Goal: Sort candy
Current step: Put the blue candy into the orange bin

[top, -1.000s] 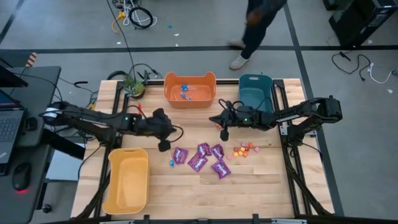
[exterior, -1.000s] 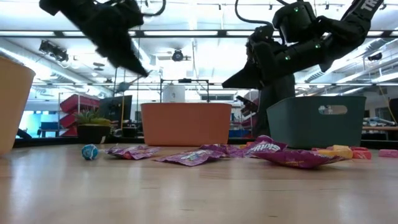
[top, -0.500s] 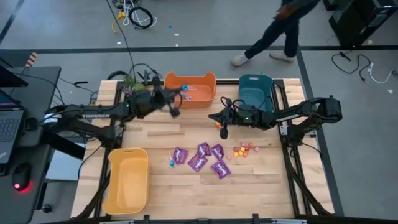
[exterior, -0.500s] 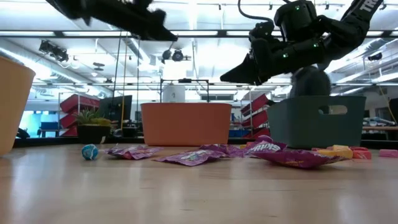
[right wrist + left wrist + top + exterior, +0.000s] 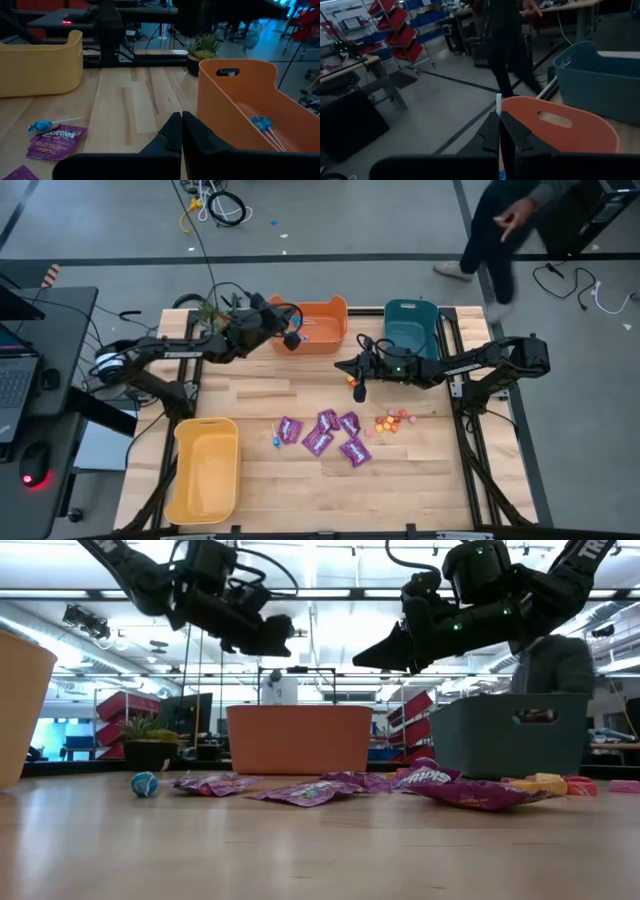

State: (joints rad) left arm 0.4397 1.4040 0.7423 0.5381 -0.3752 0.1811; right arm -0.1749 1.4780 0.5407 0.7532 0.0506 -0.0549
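Observation:
My left gripper [image 5: 292, 338] hangs about level over the left end of the orange bin [image 5: 320, 338], shut on a lollipop whose white stick [image 5: 499, 102] juts past the fingertips. My right gripper [image 5: 360, 392] hovers shut above the table between the bins and the candy; nothing shows between its fingers [image 5: 181, 120]. On the table lie several purple packets [image 5: 325, 435], one blue lollipop [image 5: 276, 442] and small orange and pink pieces [image 5: 392, 420]. More blue lollipops [image 5: 262, 122] lie inside the orange bin. My left gripper pinches the lollipop's thin white stick [image 5: 499, 114] between its two fingers, the stick lying along them with its free end sticking out past the tips. The fingers come about level from the table's left. The lollipop is lifted clear above the orange bin; its head is hidden.
A teal bin [image 5: 410, 328] stands right of the orange one at the far edge. A yellow bin [image 5: 205, 470] sits at the near left. A potted plant [image 5: 213, 315] stands at the far left corner. A person [image 5: 510, 225] walks on the floor beyond the table.
My left gripper has swung from beside the candy near the table's middle toward the far edge, rising and tipping from pointing down to about level, and now hangs over the orange bin. The person beyond the table has walked toward the right.

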